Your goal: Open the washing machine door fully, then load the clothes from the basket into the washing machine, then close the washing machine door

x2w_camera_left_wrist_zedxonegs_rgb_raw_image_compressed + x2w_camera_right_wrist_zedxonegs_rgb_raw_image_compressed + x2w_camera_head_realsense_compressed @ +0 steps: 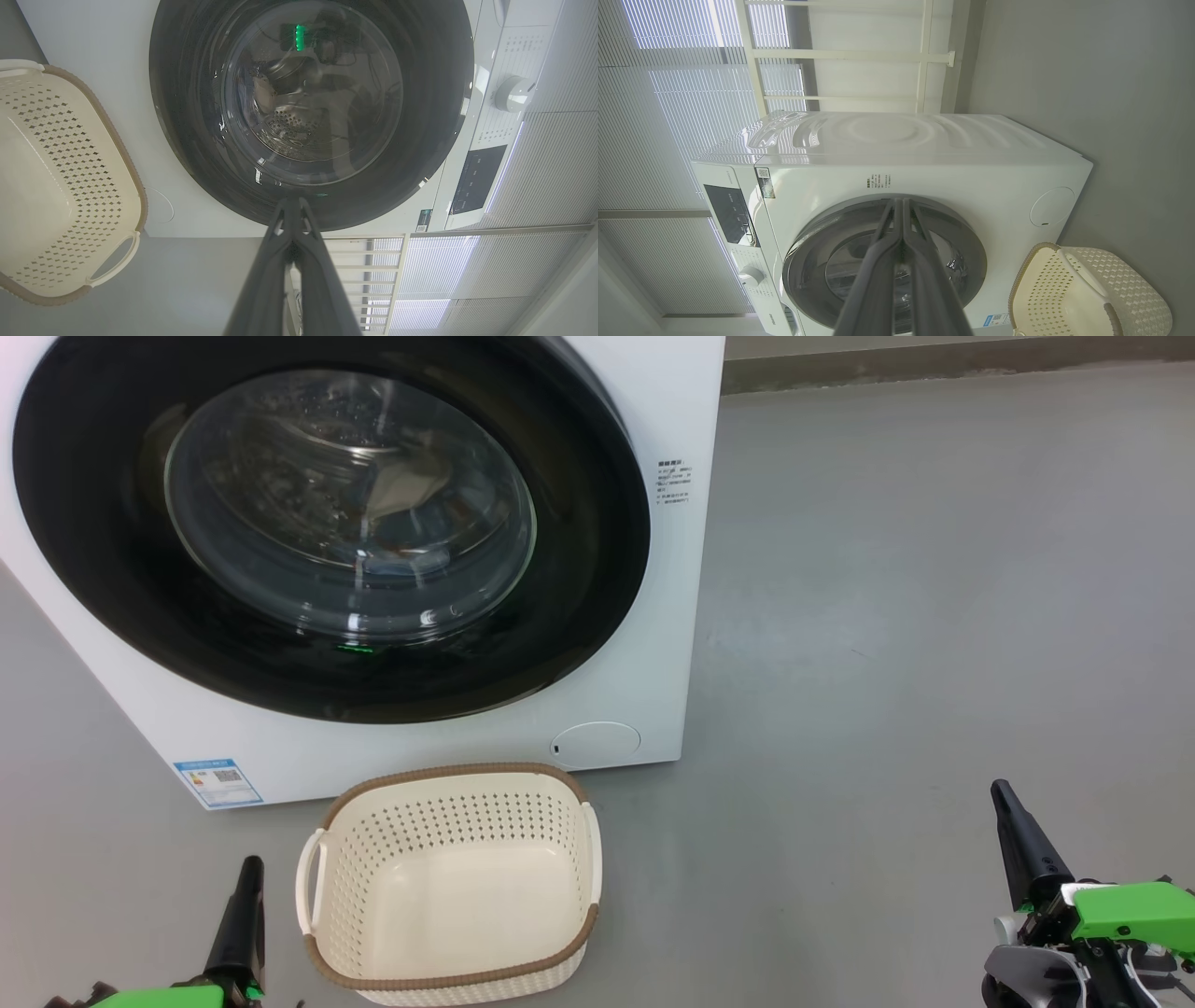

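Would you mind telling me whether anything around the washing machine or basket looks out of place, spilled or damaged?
Nothing stands out. The washing machine door is closed and looks intact, the basket stands upright and empty on the floor in front of the washing machine, and nothing lies spilled around them.

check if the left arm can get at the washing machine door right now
Probably yes: the left gripper, shut, points at the closed washing machine door with nothing between them; the basket sits off to its right, out of the way.
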